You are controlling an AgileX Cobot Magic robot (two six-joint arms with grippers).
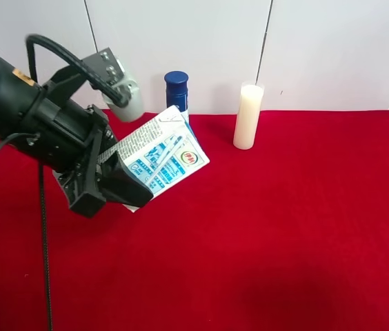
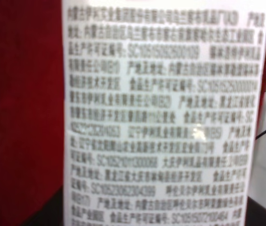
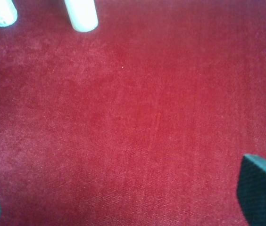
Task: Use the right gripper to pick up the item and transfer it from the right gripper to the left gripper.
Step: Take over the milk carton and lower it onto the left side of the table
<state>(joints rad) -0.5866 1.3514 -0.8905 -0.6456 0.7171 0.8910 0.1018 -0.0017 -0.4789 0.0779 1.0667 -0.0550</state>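
The item, a white drink carton with light-blue print (image 1: 160,155), is held tilted above the red cloth, its flat end pointing up and right. My left gripper (image 1: 115,186), on the black arm with the grey labelled block, is shut on its lower end. The carton's printed side (image 2: 161,117) fills the left wrist view. My right gripper (image 3: 123,202) is open and empty over bare red cloth; only its two black fingertips (image 3: 260,188) show. The right arm is out of the exterior high view.
A blue-capped white spray bottle (image 1: 176,89) stands just behind the carton. A tall cream-white cylinder (image 1: 248,116) stands at the back near the white wall. Both bases show in the right wrist view, bottle (image 3: 1,12) and cylinder (image 3: 81,14). Red cloth (image 1: 284,227) covers the table.
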